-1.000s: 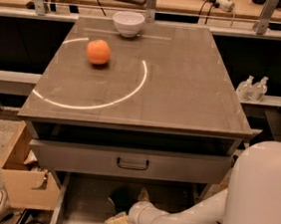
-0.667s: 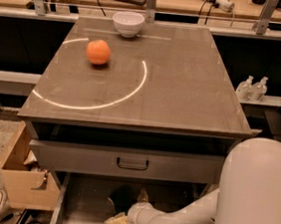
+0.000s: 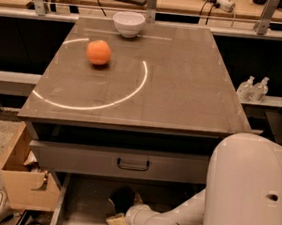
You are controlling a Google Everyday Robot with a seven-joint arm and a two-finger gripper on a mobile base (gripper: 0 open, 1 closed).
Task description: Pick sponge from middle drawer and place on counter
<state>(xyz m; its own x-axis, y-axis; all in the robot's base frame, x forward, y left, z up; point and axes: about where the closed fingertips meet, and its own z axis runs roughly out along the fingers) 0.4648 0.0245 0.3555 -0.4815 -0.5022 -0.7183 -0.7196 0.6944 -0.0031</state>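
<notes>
The counter [image 3: 184, 84] is a grey-brown top with a white arc line. Below it the middle drawer [image 3: 83, 210] is pulled open and shows its grey floor. My gripper [image 3: 124, 211] reaches down into the drawer from the right, on the end of my white arm [image 3: 169, 223]. A dark shape [image 3: 120, 200], likely the sponge, lies on the drawer floor right at the gripper. I cannot tell whether it is held. Its pale foam layer does not show clearly.
An orange round fruit [image 3: 98, 52] and a white bowl [image 3: 128, 24] sit on the counter's far left part. A closed grey drawer front with a dark handle [image 3: 133, 163] is above the open drawer. A cardboard box [image 3: 20, 182] stands on the floor at left. Bottles [image 3: 252, 88] stand at right.
My arm's large white body has shifted left and fills more of the lower right. The gripper has stayed at the same spot in the drawer by the dark shape.
</notes>
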